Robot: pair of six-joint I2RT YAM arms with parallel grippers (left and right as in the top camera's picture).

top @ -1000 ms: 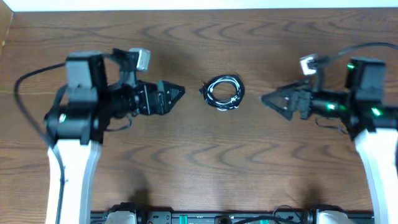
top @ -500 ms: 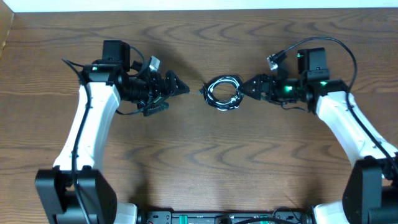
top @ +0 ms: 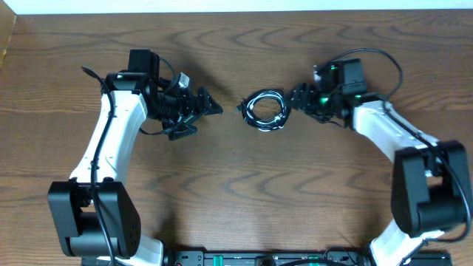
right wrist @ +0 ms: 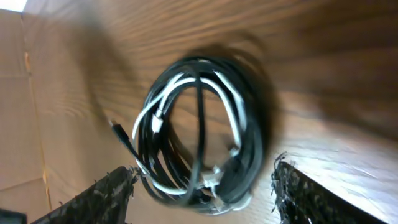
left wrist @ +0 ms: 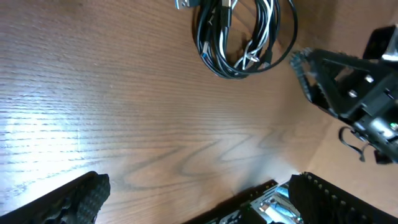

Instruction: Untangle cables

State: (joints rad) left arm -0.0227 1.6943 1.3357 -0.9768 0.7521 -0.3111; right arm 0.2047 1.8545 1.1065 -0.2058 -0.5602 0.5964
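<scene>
The cables (top: pixel 266 110) lie as one coiled bundle of black cords with a white one wound in, at the table's middle. The bundle shows in the left wrist view (left wrist: pixel 244 34) and fills the right wrist view (right wrist: pixel 205 134). My right gripper (top: pixel 295 100) is open at the bundle's right edge, its fingers (right wrist: pixel 202 193) still above the coil's near part. My left gripper (top: pixel 214 107) is open and empty, a short way left of the bundle, its fingers (left wrist: pixel 199 196) over bare wood.
The wooden table (top: pixel 244 192) carries both arms. The right arm's gripper shows in the left wrist view (left wrist: pixel 348 93). A black rail with electronics (top: pixel 259 258) runs along the front edge.
Both arms swung in toward the bundle. The right gripper closed the gap and now hovers over the coil's right edge. The left gripper came nearer and stays apart from it.
</scene>
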